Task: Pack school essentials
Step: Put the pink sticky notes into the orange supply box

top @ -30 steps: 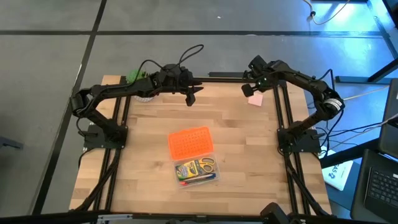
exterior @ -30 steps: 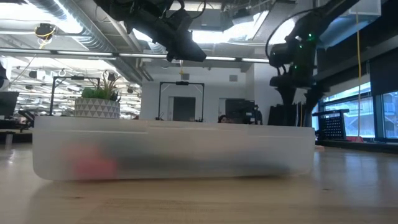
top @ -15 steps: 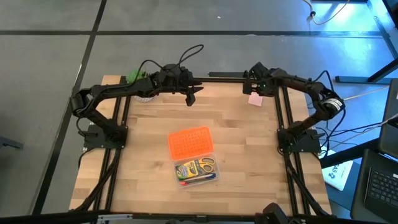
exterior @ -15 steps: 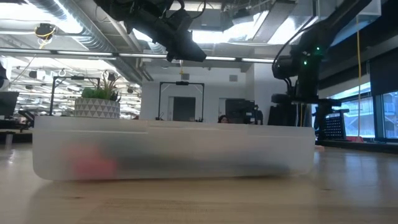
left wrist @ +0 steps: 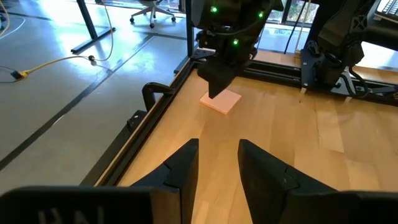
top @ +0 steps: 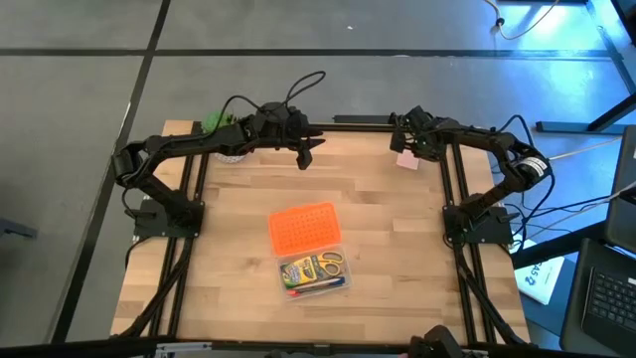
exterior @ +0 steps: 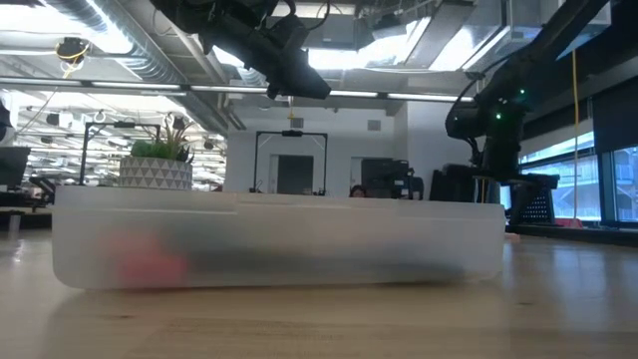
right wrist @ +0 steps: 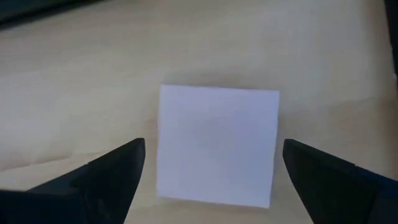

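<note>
A pink note pad [top: 407, 161] lies flat near the table's far right corner; in the right wrist view the pad [right wrist: 216, 146] looks pale. My right gripper [top: 405, 150] hangs just above it, open, one finger on either side of the pad [right wrist: 217, 180]; no touch shows. The left wrist view shows the right gripper over the pad [left wrist: 221, 102]. My left gripper [top: 306, 151] waits open above the far middle of the table [left wrist: 217, 169]. In the clear case's tray [top: 314, 271] lie yellow-handled scissors [top: 330, 264], a crayon box [top: 296, 269] and pencils [top: 316, 285].
The case's orange perforated lid [top: 304, 227] lies open on the far side of the tray, mid-table. The case [exterior: 279, 244] fills the low view's foreground. A green potted plant [top: 221, 127] stands at the far left edge, under the left arm. Black frame rails [top: 452, 189] run along both sides.
My right gripper has come down toward the pink note pad and shifted a little toward the table's right, its arm stretching lower. Its fingers now stand beside the pad. The left arm and the case have stayed still.
</note>
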